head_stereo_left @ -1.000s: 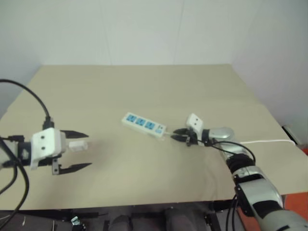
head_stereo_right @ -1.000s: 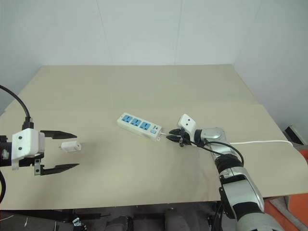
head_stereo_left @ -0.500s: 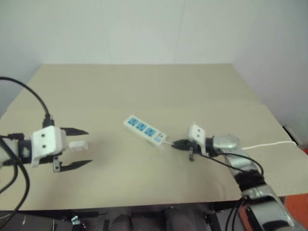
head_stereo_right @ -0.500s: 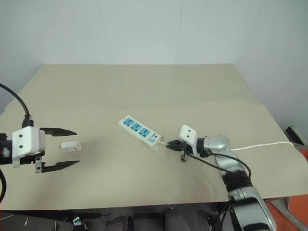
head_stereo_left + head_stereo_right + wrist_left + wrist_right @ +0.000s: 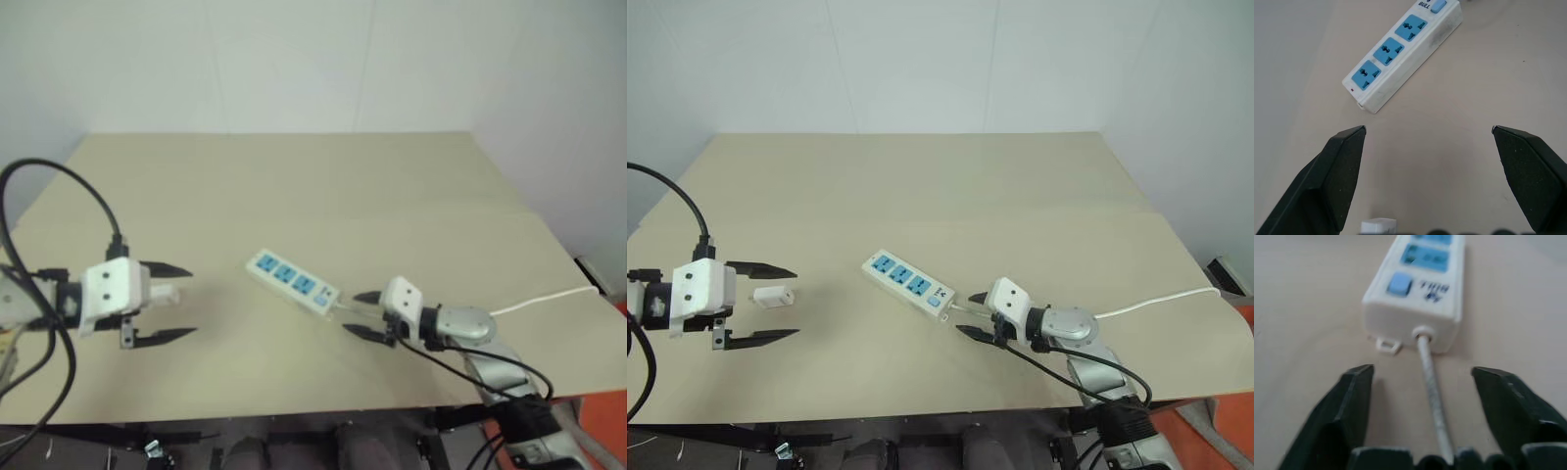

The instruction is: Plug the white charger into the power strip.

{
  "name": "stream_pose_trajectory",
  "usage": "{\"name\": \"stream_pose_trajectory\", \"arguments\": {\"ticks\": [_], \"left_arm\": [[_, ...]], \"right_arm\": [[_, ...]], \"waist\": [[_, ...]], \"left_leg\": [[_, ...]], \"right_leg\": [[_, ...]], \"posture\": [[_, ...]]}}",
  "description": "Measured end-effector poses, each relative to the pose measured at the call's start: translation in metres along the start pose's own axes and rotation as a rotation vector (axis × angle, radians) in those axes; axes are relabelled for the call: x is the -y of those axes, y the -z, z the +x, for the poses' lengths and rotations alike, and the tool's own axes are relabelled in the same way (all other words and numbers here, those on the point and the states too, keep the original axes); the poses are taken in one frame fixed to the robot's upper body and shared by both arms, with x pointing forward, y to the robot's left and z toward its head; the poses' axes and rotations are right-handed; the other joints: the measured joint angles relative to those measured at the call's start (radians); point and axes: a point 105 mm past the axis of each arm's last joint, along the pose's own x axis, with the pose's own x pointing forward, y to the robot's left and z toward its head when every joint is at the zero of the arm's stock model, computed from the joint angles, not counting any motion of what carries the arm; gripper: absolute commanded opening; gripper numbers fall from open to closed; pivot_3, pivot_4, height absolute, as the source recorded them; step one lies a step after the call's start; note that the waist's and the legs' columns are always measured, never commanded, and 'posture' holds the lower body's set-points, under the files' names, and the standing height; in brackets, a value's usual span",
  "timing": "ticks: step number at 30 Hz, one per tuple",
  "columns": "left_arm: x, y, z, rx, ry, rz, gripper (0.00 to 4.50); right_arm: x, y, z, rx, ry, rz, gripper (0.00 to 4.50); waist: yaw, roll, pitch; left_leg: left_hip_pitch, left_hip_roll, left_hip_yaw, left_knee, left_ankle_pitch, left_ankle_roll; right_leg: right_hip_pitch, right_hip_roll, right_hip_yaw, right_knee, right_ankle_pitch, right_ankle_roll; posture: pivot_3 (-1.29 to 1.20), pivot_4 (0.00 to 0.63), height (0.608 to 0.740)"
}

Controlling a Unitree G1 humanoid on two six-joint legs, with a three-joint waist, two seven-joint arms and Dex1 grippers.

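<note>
The white charger [image 5: 772,294] is seen lying on the bench [image 5: 921,176] at the robot's left, well below the two spread black fingers of the left pincer [image 5: 764,303], untouched by either, with its long axis roughly along the line the pincer points; in the left wrist view only its end is glimpsed low between the fingers [image 5: 1344,166], so it is judged to lie beneath the pincer, not in the gap. The left arm is plainly the nearer one to it, but the right arm's work at the power strip's cord is judged to be the step in hand. The power strip [image 5: 908,285] lies well apart from the charger, towards the middle of the bench, its long axis set diagonally so that the three blue sockets run away from the switch end, which faces the right pincer [image 5: 974,324]. That pincer is spread as well and holds nothing: its fingers stand to either side of the thin cord [image 5: 1431,387], just short of the strip's end, without pressing it. The charger is a small, smooth, hard-looking white block; the strip is a glossy white plastic bar with square edges, a pale blue switch [image 5: 1399,283] and a small tab at its end; the cord looks round and slightly stiff; the bench top is matt beige and flat, so that the parts may slide on it
</note>
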Motion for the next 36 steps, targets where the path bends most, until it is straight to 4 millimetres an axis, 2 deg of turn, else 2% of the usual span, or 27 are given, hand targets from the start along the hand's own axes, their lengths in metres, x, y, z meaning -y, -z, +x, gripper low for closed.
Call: {"name": "stream_pose_trajectory", "arguments": {"ticks": [4,7,16,25,30,36], "left_arm": [[0.003,0.004,-0.001,-0.004,0.028,-0.015,4.50],[0.004,0.005,-0.001,-0.006,0.036,-0.014,4.50],[0.008,0.008,0.000,-0.008,0.057,-0.017,4.50],[0.016,0.013,0.001,-0.024,0.071,-0.026,4.50],[0.016,0.015,0.001,-0.038,0.067,-0.024,4.50],[0.013,0.014,0.002,-0.048,0.054,-0.006,4.50]], "right_arm": [[0.003,-0.007,-0.002,0.079,0.066,0.056,4.47],[0.004,-0.015,0.005,0.131,0.128,0.057,4.47],[0.000,-0.027,0.023,0.203,0.134,0.091,4.47],[-0.014,-0.013,0.034,0.162,0.047,0.120,4.47],[-0.019,-0.002,0.039,0.137,0.039,0.143,4.47],[-0.020,0.002,0.049,0.152,0.059,0.161,4.47]], "waist": [[-0.002,0.000,0.000],[-0.002,0.000,0.000],[-0.001,0.000,0.000],[-0.001,0.000,0.000],[-0.001,0.000,0.000],[-0.002,0.000,0.000]], "left_leg": [[-0.001,0.000,0.000,0.000,0.000,0.000],[-0.001,0.000,0.000,0.000,0.000,0.000],[-0.001,0.000,0.000,0.000,0.000,0.000],[-0.001,0.001,0.000,0.000,0.000,0.000],[-0.001,0.000,0.000,0.000,0.000,0.000],[-0.001,0.001,0.000,0.000,0.000,0.000]], "right_leg": [[-0.001,0.000,0.000,-0.001,0.000,0.000],[-0.001,0.000,0.000,-0.001,0.000,0.000],[-0.001,0.000,0.000,-0.001,0.000,0.000],[-0.001,0.000,0.000,-0.001,0.000,-0.001],[-0.001,0.000,0.000,0.000,0.000,0.000],[-0.001,0.000,0.000,-0.001,0.000,-0.001]], "posture": [[0.00,0.150,0.740],[0.00,0.150,0.740],[0.00,0.150,0.740],[0.00,0.150,0.740],[0.00,0.150,0.740],[0.00,0.150,0.740]]}}
